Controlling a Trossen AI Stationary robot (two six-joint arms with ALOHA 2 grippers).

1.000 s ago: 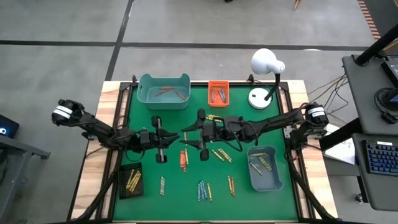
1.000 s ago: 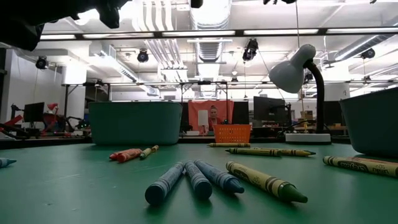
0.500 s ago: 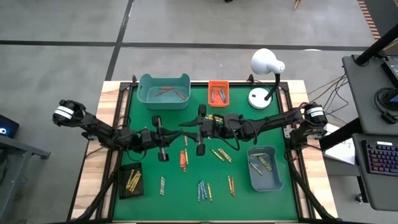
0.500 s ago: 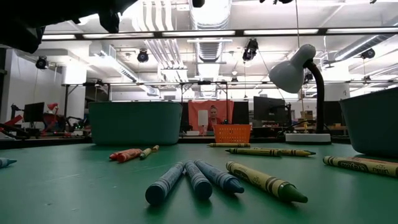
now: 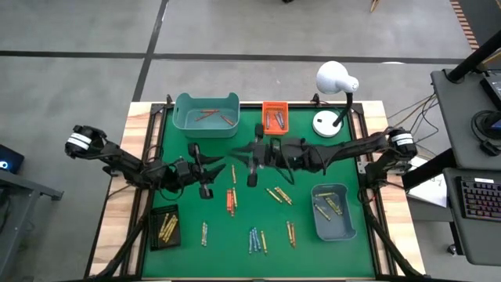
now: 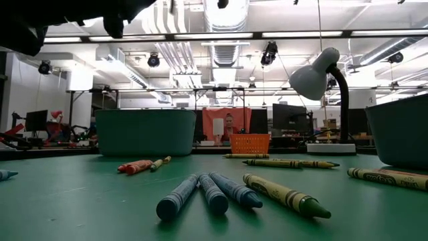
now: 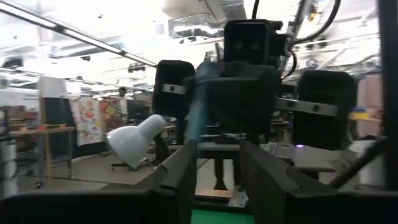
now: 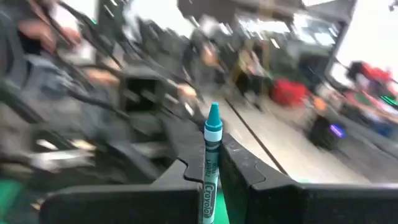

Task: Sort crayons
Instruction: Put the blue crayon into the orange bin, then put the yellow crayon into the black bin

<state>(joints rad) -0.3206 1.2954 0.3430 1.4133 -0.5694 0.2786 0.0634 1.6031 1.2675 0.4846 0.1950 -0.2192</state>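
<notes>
Above the middle of the green mat [image 5: 344,258], my right gripper [image 5: 235,159] is shut on a teal-blue crayon [image 8: 210,163]. My left gripper [image 5: 221,167] faces it from the table's left. The left wrist view shows the left gripper [image 7: 219,167] open, with nothing between its fingers, and the crayon [image 7: 196,109] just beyond them. Loose crayons lie flat on the mat: orange [image 5: 231,201], yellow-green [image 5: 278,194], blue [image 5: 254,239]. In the low view they show as blue [image 6: 207,194], green [image 6: 287,196] and red [image 6: 137,166]. My right gripper pinches the crayon's paper-wrapped shaft [image 8: 208,177] between its two fingers [image 8: 249,174]. The teal tip [image 8: 213,117] sticks out past the fingertips. The fingers reach roughly level from the table's right. The crayon is lifted clear of the mat.
A teal bin [image 5: 206,115] with red crayons and an orange tray [image 5: 275,117] stand at the far edge. A grey-blue bin [image 5: 333,211] sits at the right and a black tray [image 5: 164,227] at the near left. A white lamp [image 5: 337,82] stands at the far right.
My right gripper has shut on the crayon, its fingers closing from wide apart, and has shifted a little toward the far edge. My left gripper, shut before, has opened and let the crayon go while staying in place.
</notes>
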